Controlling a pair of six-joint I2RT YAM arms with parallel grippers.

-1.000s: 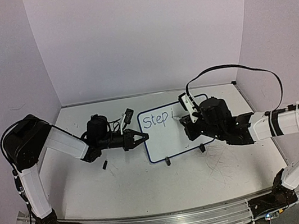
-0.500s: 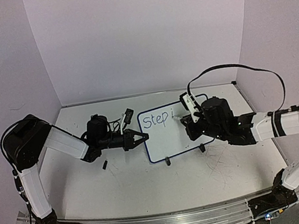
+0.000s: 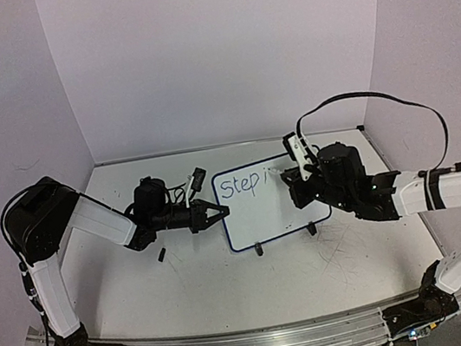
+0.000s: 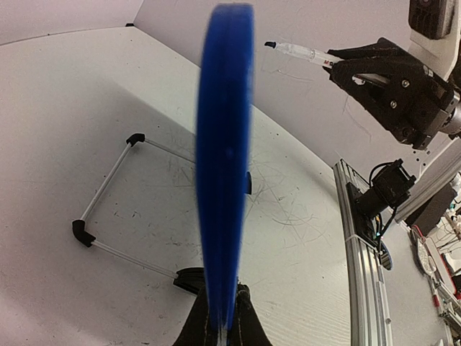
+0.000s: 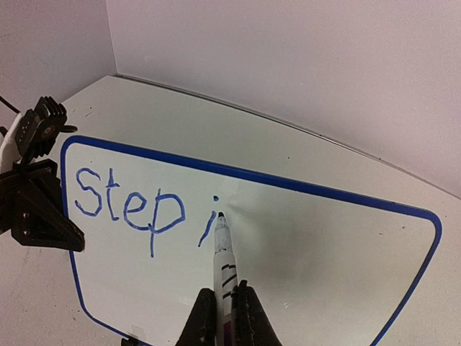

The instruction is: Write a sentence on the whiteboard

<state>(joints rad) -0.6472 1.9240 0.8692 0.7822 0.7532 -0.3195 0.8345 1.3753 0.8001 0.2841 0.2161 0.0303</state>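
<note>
Right wrist: one whiteboard (image 5: pixel 324 238), one marker (image 5: pixel 223 254)

We see whiteboard (image 3: pixel 265 216), blue-framed, propped on wire stand; sentence (image 5: pixel 134 205) reads only "Step i", blue, upper left.

Right arm shifts along the board
My right gripper (image 3: pixel 293 182), carrying the marker (image 5: pixel 222 259), has slid slightly rightward and farther back across the whiteboard (image 3: pixel 259 217).
</note>
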